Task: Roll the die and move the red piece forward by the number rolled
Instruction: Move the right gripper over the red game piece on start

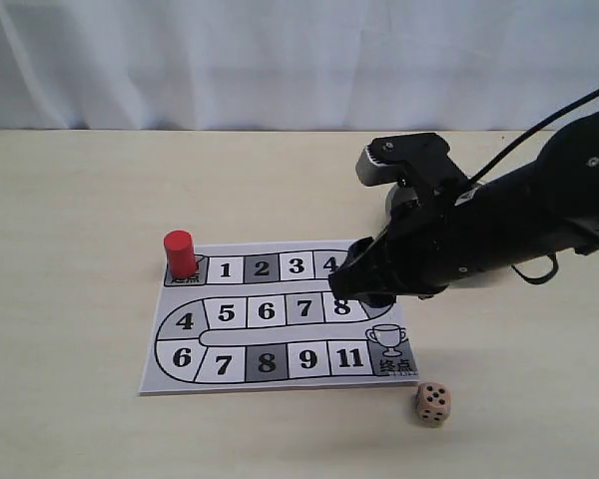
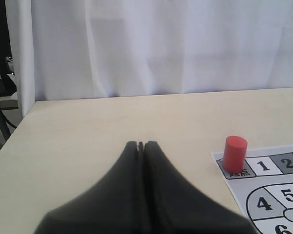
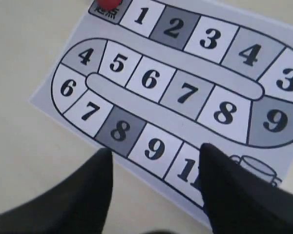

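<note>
My right gripper hung over the printed game board with its jaws spread and nothing between them, while my left gripper was clenched empty over the pale wooden bench. The red piece stood upright on the board's start square, and the die lay on the bench just off the board's trophy corner. A white curtain closed off the room behind.

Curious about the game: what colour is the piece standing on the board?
A plain red piece, unmarked; clearest in the exterior view.
</note>
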Motion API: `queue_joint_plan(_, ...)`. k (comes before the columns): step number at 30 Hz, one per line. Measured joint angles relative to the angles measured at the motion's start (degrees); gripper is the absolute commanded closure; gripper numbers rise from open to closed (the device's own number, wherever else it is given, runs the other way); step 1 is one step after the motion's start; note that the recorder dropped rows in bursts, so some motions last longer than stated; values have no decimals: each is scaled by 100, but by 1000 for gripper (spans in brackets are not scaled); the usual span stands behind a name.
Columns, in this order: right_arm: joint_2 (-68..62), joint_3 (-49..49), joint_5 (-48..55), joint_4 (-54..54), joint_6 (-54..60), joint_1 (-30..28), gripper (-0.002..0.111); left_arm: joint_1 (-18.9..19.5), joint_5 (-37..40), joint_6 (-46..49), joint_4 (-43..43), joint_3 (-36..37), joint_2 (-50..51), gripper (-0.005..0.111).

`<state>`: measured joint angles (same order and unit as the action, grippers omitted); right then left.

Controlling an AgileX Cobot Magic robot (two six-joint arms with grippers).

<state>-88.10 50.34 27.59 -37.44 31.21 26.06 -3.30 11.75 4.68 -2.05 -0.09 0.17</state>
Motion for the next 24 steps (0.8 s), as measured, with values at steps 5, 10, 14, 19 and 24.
queue_joint_plan(5, -417, 236, -316, -1146, 1078, 0, 51, 0, 0, 0, 0, 0, 0, 107)
queue_joint_plan(10, -933, 430, -327, -3238, 3486, 0, 51, 0, 0, 0, 0, 0, 0, 107)
queue_joint_plan(14, -1288, 622, -425, -3779, 4071, 109, 48, 0, 0, 0, 0, 0, 0, 107)
queue_joint_plan(19, -1541, 907, -1250, -3659, 4133, 643, 31, 0, 0, 0, 0, 0, 0, 107)
queue_joint_plan(24, -1893, 1376, -1945, -3637, 4133, 1229, 31, 0, 0, 0, 0, 0, 0, 107)
